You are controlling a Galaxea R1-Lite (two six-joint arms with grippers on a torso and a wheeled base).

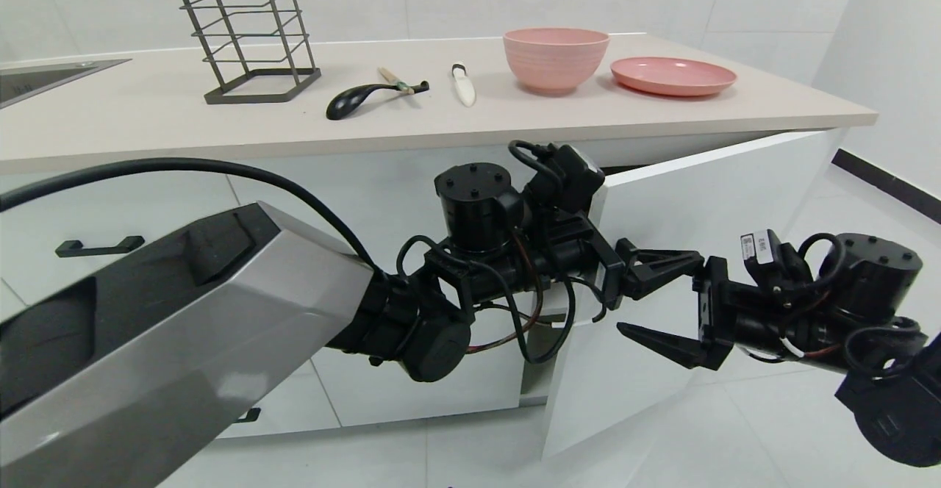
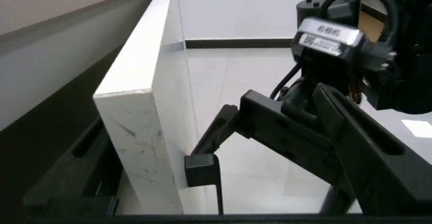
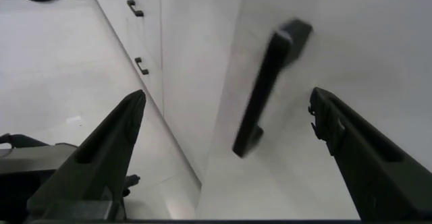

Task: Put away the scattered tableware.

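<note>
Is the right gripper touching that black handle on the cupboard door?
Apart. The right wrist view shows the open right gripper straddling the door handle, with white door visible on both sides of it.

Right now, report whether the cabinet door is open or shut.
Open: the cabinet door angles out from the counter, dark gap behind.

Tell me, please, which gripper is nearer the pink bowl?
Left: the left gripper is below the bowl, by the open door; the right gripper is lower, farther right.
</note>
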